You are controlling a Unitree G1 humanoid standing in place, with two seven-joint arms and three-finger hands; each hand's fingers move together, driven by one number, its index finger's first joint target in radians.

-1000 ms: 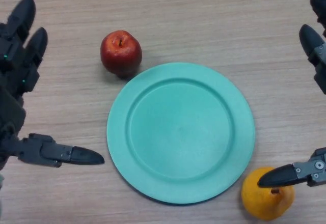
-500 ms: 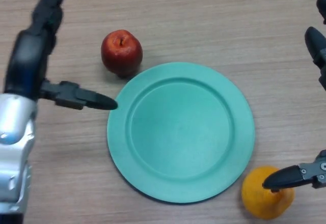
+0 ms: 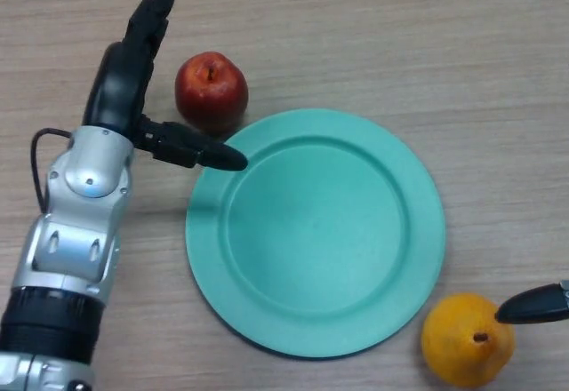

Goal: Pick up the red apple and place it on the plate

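A red apple [image 3: 211, 91] stands on the wooden table just beyond the upper left rim of a round green plate [image 3: 400, 258]. My left hand [image 3: 124, 84] is open right beside the apple on its left. Its fingers [image 3: 149, 19] point away from me and its thumb [image 3: 191, 149] reaches across in front of the apple to the plate's rim. The hand does not hold the apple. Of my right hand only one fingertip [image 3: 533, 305] shows at the right edge, above an orange fruit.
An orange fruit [image 3: 467, 339] lies on the table at the plate's lower right. My left forearm [image 3: 76, 231] covers the table's left side. The plate has nothing on it.
My left hand has moved right and away from me, from the left edge to beside the apple. My right hand has drawn back to the right, mostly out of view.
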